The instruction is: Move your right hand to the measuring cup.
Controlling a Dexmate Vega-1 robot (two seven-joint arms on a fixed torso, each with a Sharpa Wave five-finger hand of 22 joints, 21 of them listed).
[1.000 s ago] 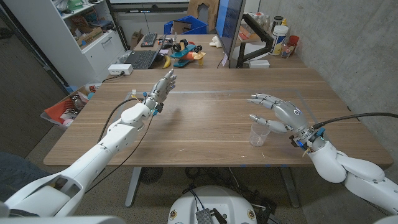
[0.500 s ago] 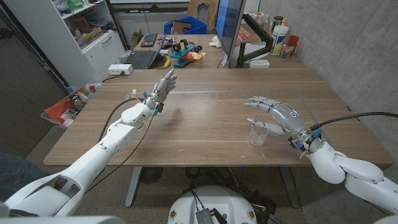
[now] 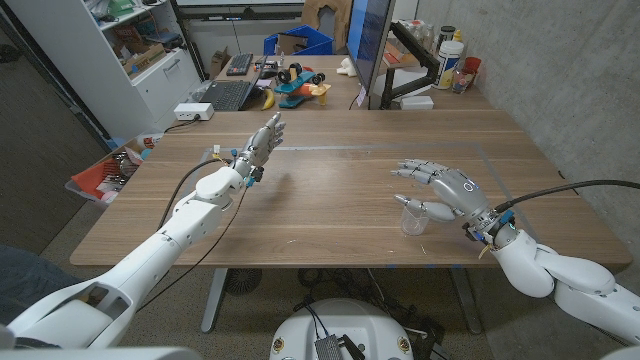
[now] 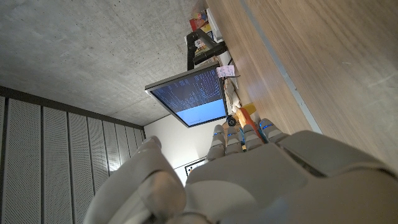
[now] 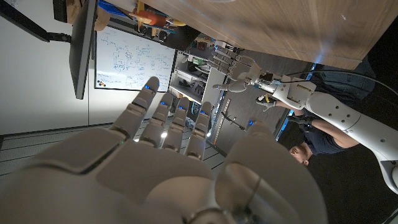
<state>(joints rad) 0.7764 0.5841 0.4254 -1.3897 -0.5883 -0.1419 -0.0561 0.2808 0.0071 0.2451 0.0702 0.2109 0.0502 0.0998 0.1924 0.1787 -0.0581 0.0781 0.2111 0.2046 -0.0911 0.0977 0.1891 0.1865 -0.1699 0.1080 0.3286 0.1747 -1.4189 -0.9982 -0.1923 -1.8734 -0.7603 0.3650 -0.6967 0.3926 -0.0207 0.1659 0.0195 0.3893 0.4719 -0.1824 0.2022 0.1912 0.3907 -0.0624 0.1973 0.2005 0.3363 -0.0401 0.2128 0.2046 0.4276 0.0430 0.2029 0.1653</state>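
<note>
Small clear plastic measuring cup (image 3: pixel 414 217) stands upright on the wooden table (image 3: pixel 330 190), right half, toward the near edge. Looks light, thin-walled and see-through, likely slick and easy to tip or nudge away; a gentle wrap around the side wall, thumb opposite the fingers, seems the sensible hold, not the rim. Right hand (image 3: pixel 445 188) hovers well above and beside the cup, fingers spread and slightly curled, holding nothing, thumb low near the cup's rim; can't tell if it touches. Its forearm comes in from the near right corner, cable trailing off to the right. Left hand (image 3: pixel 263 139) is raised well apart on the far left side of the table, fingers straight and together pointing away, empty. Reach looks not yet done, a good lowering is still needed to put the palm against the cup.
</note>
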